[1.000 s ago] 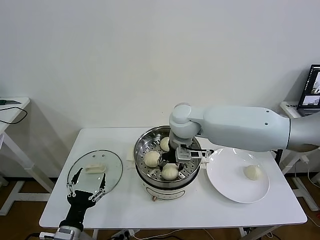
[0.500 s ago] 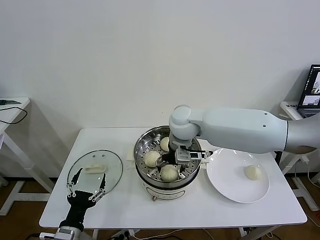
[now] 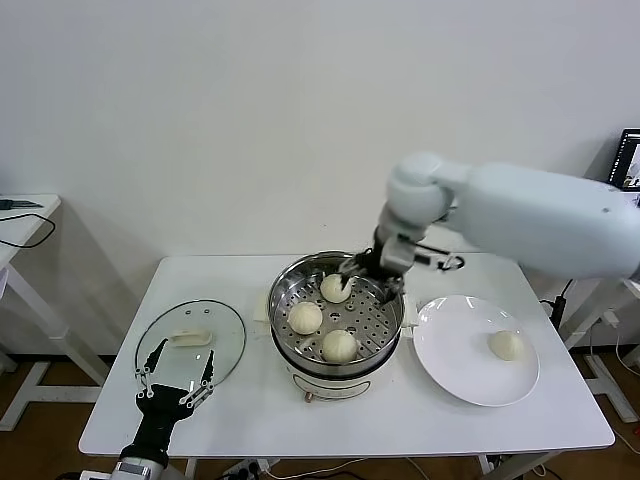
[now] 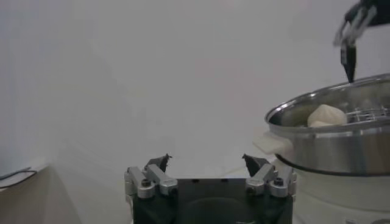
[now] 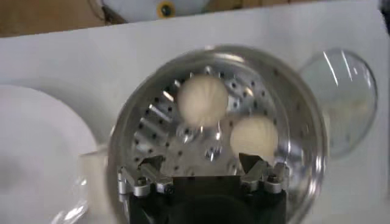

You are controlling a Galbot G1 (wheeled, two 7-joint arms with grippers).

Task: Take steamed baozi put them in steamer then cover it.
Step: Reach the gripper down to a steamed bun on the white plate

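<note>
Worktop [image 3: 480,425]: I see a white worktop carrying everything, its far edge against a plain wall.
Steamer [image 3: 285,290]: it stands at the middle of the worktop, a shiny perforated basket on a white pot base, uncovered. I count three steamed baozi [image 3: 341,344] on its floor: one toward the far rim, one on the side facing the cover, one toward the near rim. My right wrist view shows two of them [image 5: 203,99] on the holed floor of the steamer [image 5: 304,115].
Plate [image 3: 450,360]: white, flat, just beside the steamer toward the worktop's right edge. A fourth baozi [image 3: 506,345] lies on it, on the part nearest that edge.
Cover [image 3: 222,345]: the glass lid lies flat near the worktop's left edge, handle up, apart from the steamer.
Right arm: it reaches in from the right, wrist bent down over the steamer's far rim.
Right gripper [image 3: 362,275]: jaws spread wide, nothing between them, raised above the far baozi without touching it.
Left gripper [image 3: 174,384]: parked at the worktop's near-left corner, over the cover's near edge, jaws wide apart and empty; I see the same spread from its own wrist view [image 4: 208,163].
</note>
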